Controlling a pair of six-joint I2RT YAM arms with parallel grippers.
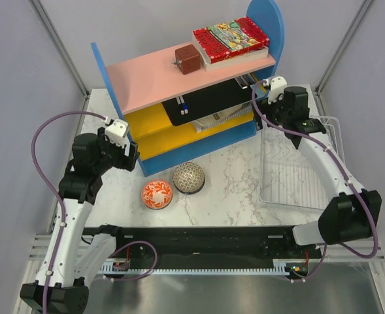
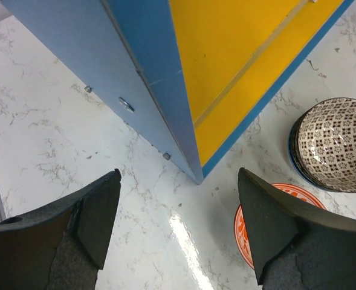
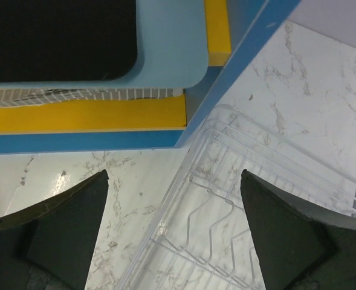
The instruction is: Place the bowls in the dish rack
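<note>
- Left pincer [image 2: 178, 187]: jaws spread wide, holding nothing, poised over the table [image 2: 57, 133] beside the blue shelf unit [image 2: 147, 72].
- Right pincer [image 3: 173, 187]: likewise wide open and empty, above a corner of the dish rack [image 3: 226, 199].
- Orange-red bowl [image 1: 157, 194] and speckled bowl [image 1: 188, 177]: side by side on the table, well apart from the rack.
- Progress: no bowl is in the rack, so loading appears not yet begun.

Bowls [image 1: 189, 178] L of dish rack [image 1: 291, 178]

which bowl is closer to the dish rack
The grey-brown speckled ceramic bowl; it sits right of the orange-red floral ceramic bowl, on the side toward the clear rectangular dish rack.
</note>
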